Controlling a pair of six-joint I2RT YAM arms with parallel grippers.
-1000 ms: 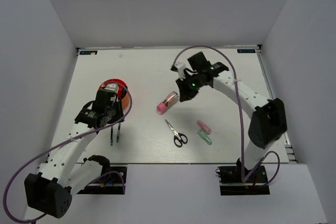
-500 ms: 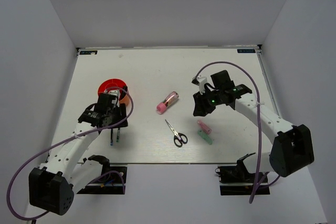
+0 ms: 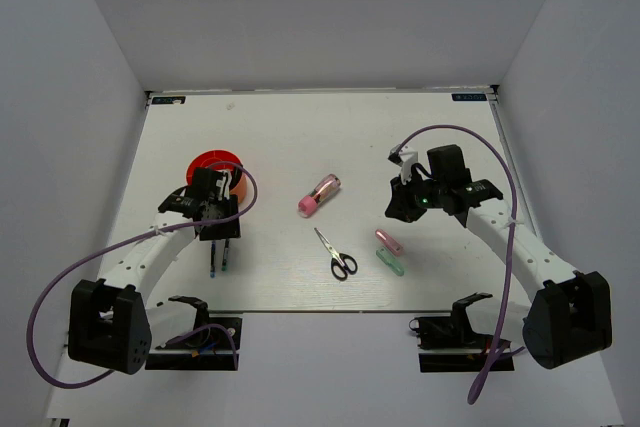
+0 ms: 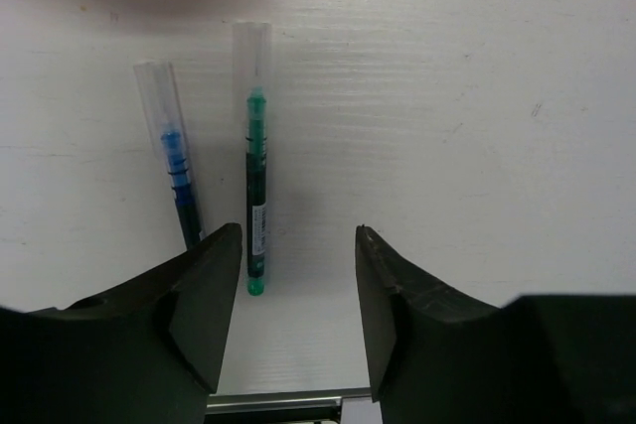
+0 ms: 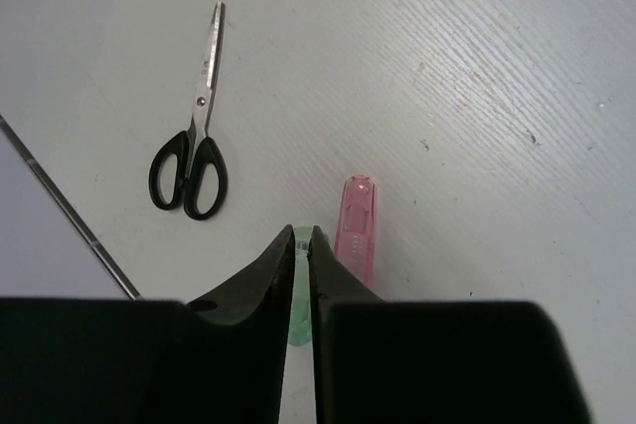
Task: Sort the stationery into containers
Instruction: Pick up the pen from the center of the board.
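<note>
Left gripper (image 4: 298,245): fingers apart at the frame bottom, with the green marker (image 4: 256,208) lying between them near the left-hand finger. Right gripper (image 5: 302,237): fingers together at bottom centre, pink capsule (image 5: 356,230) immediately right, scissors (image 5: 192,146) upper left. The red-orange pot (image 3: 205,158) sits left of centre in the top view.

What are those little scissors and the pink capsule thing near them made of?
The black-handled scissors seem to have bare metal blades, grey with a bright sheen, and handle loops of what looks like glossy black plastic. The pink capsule-shaped piece is probably translucent plastic: it is smooth and rounded, and light shows through its body.
</note>
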